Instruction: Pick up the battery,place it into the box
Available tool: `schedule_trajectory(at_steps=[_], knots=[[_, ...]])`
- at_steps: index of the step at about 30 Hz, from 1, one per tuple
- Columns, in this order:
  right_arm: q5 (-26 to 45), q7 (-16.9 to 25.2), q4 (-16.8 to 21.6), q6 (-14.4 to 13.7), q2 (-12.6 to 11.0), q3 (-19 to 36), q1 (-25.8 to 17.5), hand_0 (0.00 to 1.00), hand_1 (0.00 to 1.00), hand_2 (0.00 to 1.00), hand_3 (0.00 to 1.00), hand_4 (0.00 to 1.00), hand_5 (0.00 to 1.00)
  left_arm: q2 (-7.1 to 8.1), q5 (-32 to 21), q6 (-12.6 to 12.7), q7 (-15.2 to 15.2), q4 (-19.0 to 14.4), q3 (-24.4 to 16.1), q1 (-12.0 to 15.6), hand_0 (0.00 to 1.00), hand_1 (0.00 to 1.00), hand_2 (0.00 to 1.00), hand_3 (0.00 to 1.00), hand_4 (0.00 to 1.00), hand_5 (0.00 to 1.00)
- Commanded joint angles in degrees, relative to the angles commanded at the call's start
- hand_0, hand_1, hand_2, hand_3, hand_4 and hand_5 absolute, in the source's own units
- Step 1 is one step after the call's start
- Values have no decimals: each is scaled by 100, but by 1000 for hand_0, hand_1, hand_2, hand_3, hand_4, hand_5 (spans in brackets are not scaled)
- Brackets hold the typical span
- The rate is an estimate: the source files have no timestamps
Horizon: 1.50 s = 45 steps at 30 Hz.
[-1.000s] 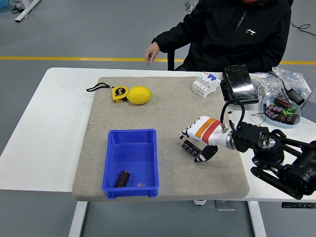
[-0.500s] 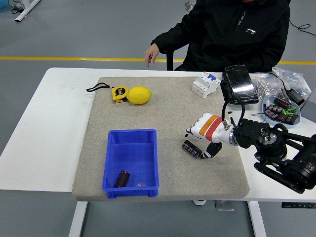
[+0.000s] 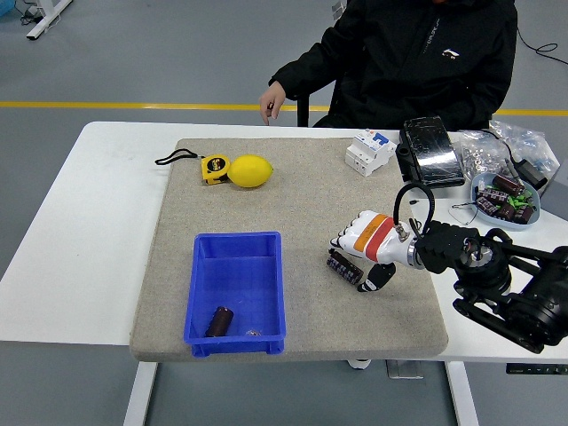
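Observation:
A dark cylindrical battery (image 3: pixel 343 266) lies on the grey mat, right of the blue box (image 3: pixel 278 288). My right hand (image 3: pixel 355 260), white with an orange band, sits low over it. Its fingers (image 3: pixel 337 241) curve over the battery's far end and the thumb (image 3: pixel 374 277) stands just right of its near end. The hand looks open around the battery, which rests on the mat. Another dark battery (image 3: pixel 219 320) lies inside the box near its front wall. My left arm is out of sight.
A lemon (image 3: pixel 251 170) and a yellow tape measure (image 3: pixel 214 169) lie at the mat's back left. A white breaker (image 3: pixel 370 151), a black device (image 3: pixel 430 151), a bowl of batteries (image 3: pixel 506 197) and plastic bags (image 3: pixel 510 142) crowd the back right. A person's hand (image 3: pixel 272 96) hangs beyond the far edge.
My right hand barely moved and stayed low over the battery. The battery has stayed on the mat.

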Motion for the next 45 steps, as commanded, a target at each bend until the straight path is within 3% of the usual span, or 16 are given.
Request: schedule_trajectory(at_steps=[5, 6, 11, 12, 20, 30, 37, 45], knots=[[94, 15, -100, 10, 28, -3, -3, 488, 531, 615, 619, 847, 336, -4, 13, 2, -3, 0, -4, -7, 847, 829, 842, 656, 725, 677], [109, 19, -116, 6, 32, -1, -4, 447, 493, 574, 587, 812, 327, -4, 14, 2, -3, 0, -5, -8, 847, 829, 842, 657, 725, 677], [162, 52, -128, -70, 24, -16, -11, 447, 493, 574, 587, 812, 327, -5, 35, -3, -1, 0, -15, -10, 847, 829, 842, 657, 725, 677], [167, 60, -127, -83, 24, -19, -12, 402, 460, 533, 552, 787, 320, -6, 39, -4, 0, 0, -19, -10, 847, 829, 842, 656, 726, 678], [228, 114, -98, -206, 5, -7, -8, 363, 432, 499, 514, 762, 305, -3, 48, -9, 5, 0, -21, -12, 846, 829, 843, 657, 726, 678], [317, -48, 469, -202, -119, 607, -61, 364, 433, 499, 512, 745, 300, 2, 64, -5, 4, 0, -58, 6, 844, 829, 841, 657, 725, 677], [539, -364, 1221, -186, 223, 1315, -278, 369, 441, 508, 511, 732, 290, 14, 44, -13, 17, 0, -27, 20, 845, 827, 841, 655, 726, 679], [482, -735, 1767, -54, 653, 1184, -285, 372, 472, 530, 522, 739, 287, 40, -77, -14, 22, 0, 75, 29, 845, 829, 840, 655, 725, 678]])
